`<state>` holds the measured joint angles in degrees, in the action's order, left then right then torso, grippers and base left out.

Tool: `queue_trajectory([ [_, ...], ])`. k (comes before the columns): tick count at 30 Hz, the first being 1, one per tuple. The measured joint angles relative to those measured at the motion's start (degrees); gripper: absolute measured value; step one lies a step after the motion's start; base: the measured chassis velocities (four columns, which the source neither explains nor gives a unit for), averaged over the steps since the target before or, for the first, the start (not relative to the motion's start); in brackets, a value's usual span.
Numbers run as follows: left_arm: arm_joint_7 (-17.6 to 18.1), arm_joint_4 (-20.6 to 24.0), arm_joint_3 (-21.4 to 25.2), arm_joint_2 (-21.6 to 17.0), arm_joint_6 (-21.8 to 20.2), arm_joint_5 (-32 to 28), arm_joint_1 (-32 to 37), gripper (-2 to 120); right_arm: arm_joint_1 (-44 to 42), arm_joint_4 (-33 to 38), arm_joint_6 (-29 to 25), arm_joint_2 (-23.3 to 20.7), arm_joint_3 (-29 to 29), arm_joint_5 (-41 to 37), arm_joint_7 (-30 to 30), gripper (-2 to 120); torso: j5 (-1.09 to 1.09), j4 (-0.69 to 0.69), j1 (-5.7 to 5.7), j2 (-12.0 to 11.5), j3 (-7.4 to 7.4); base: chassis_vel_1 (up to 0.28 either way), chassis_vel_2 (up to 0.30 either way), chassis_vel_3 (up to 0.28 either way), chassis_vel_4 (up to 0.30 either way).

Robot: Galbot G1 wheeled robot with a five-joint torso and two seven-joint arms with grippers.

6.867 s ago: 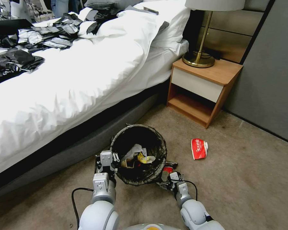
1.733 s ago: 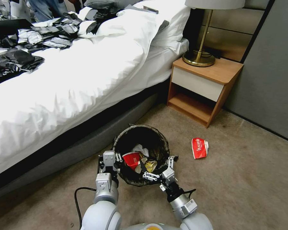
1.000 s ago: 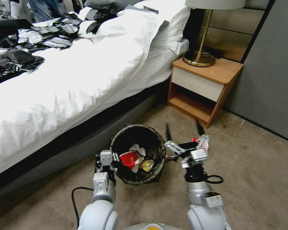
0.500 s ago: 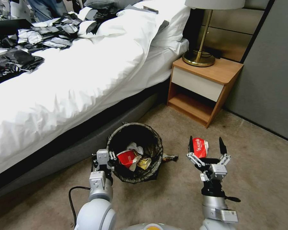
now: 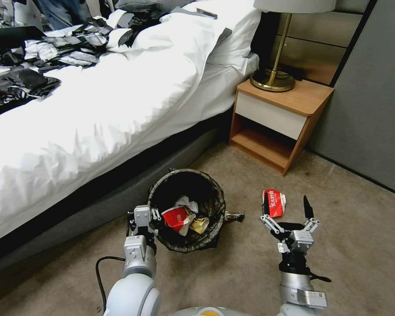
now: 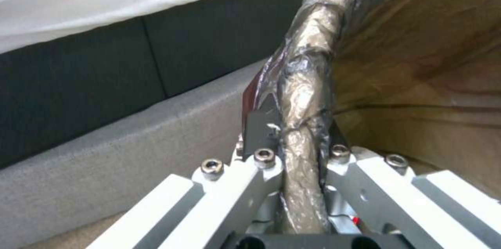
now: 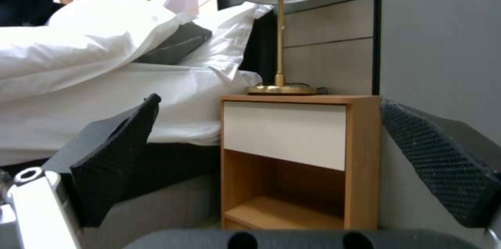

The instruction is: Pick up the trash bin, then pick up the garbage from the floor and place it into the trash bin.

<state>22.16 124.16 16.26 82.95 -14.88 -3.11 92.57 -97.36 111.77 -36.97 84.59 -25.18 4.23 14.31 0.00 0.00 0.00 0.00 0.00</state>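
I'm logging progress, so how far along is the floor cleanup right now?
Partly done. The trash bin, gripped at its rim by the left gripper, already holds a red wrapper and other litter. The right gripper hangs open and empty by the red-and-white wrapper on the floor. That wrapper and a dark scrap remain.

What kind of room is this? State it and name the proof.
Most likely a hotel-style bedroom: a bed with white bedding, a wooden nightstand carrying a brass lamp, and carpeted floor beneath.
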Motion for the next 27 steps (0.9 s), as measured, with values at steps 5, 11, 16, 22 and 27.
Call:
queue_trajectory([
  [5,0.0,0.0,-0.3,0.1,0.0,0.3,0.0,0,0.1,0.1,0.0,0.0,-0.2,0.3,-0.4,100,0.0,0.0,0.0,0.0,0.0,0.0,0.0,0.0,0.0],
  [11,0.0,-0.1,-0.5,0.1,0.0,0.5,0.0,0,0.1,0.1,-0.1,0.0,-0.1,0.3,-0.7,100,0.0,0.0,0.0,0.0,0.0,0.0,0.0,0.0,0.0],
  [16,0.0,-0.1,-0.6,0.0,0.0,0.5,-0.1,0,0.1,0.3,-0.1,-0.1,-0.2,0.3,-0.7,100,0.0,0.0,0.0,0.0,0.0,-0.102,0.081,0.12,-0.1],
  [22,0.0,-0.1,-0.6,0.1,0.0,0.5,0.0,0,0.3,0.0,-0.1,0.0,-0.1,0.3,-0.9,100,0.01,0.01,0.0,0.0,0.01,-0.208,0.202,0.223,-0.209],
  [27,-0.1,-0.1,-0.5,0.0,0.0,0.5,0.0,0,0.6,-0.2,-0.6,0.1,0.2,0.0,-1.5,100,0.0,0.0,0.01,0.0,0.01,-0.222,0.227,0.231,-0.225],
])
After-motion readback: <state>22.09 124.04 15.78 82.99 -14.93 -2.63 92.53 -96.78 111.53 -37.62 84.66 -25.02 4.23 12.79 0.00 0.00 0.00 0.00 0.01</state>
